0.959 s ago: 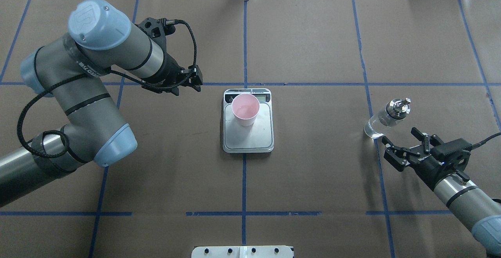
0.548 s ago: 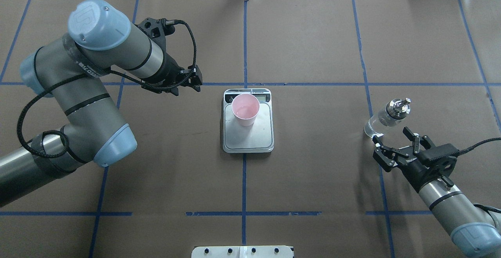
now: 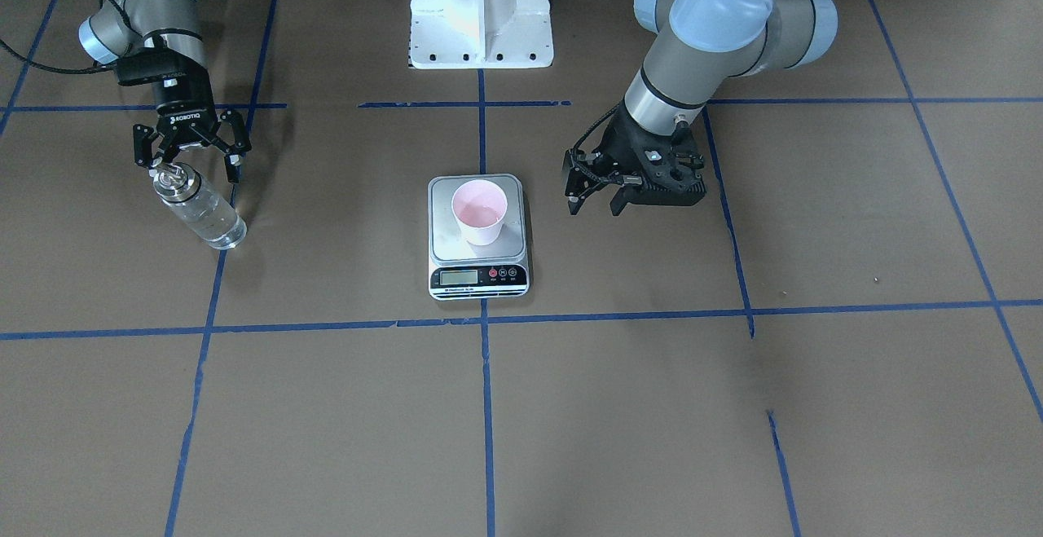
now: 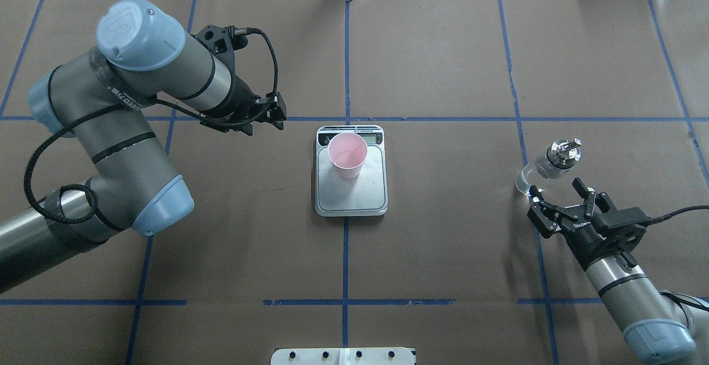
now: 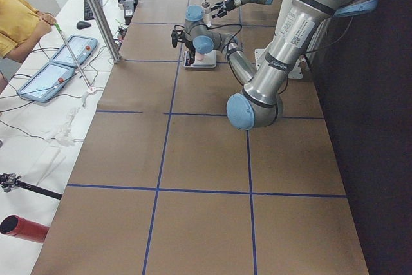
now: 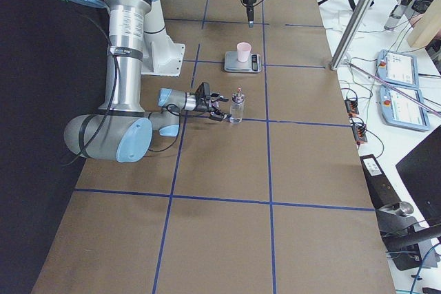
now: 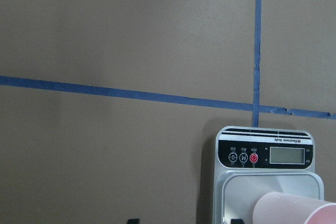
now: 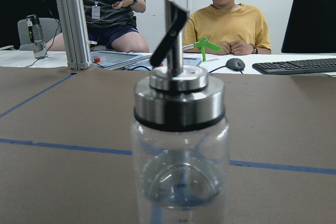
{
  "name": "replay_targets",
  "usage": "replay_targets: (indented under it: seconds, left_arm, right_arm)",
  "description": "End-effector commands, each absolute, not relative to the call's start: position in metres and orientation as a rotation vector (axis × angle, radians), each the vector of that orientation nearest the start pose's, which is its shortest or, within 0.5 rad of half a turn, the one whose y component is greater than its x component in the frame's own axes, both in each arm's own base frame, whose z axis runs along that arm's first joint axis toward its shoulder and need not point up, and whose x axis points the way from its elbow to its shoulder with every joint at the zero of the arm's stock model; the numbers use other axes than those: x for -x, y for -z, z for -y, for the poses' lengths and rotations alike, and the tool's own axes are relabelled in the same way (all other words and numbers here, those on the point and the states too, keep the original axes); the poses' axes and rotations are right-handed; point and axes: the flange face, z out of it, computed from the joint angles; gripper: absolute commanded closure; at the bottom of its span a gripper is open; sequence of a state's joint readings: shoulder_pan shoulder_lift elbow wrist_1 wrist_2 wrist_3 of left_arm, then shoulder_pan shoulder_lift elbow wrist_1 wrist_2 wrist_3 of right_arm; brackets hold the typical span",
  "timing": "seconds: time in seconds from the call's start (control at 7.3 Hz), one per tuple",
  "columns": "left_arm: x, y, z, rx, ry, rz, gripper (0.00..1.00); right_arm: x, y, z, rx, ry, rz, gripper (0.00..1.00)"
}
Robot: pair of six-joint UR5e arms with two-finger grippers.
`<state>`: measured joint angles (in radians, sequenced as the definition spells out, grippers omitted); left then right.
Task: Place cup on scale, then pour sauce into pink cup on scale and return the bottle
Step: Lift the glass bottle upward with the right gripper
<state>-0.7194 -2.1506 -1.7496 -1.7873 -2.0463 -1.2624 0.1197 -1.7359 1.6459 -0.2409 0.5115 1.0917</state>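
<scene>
right pincer (image 4: 555, 190) horizontal, jaws spread; left pincer (image 3: 593, 206) downward, jaws apart

Bright, even light throws soft, faint shadows. The scale (image 4: 351, 193) shines mildly; the close bottle (image 8: 179, 150) blurs slightly (exterior left darkens at 3 o'clock).

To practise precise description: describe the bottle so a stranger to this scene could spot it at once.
On the brown table with blue tape lines, look from the central scale toward the robot's right side. By the open right gripper stands the bottle: the only clear glass thing, capped with a shiny metal spout.
</scene>
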Motion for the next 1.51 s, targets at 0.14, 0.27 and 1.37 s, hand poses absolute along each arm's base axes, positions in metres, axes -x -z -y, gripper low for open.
replay_targets:
  seconds: [0.14,0.27,1.37]
  left_arm:
    - [-0.428,-0.216,0.492,-0.090,0.142,-1.044,0.34]
    - [-0.428,-0.215,0.492,-0.091,0.142,-1.046,0.34]
    - [-0.427,-0.219,0.491,-0.087,0.142,-1.042,0.34]
  right_arm:
    - [0.389,-0.535,0.270,-1.180,-0.398,0.766,0.00]
    - [0.391,-0.532,0.272,-1.185,-0.402,0.760,0.00]
    - [0.394,-0.525,0.291,-1.197,-0.419,0.715,0.00]
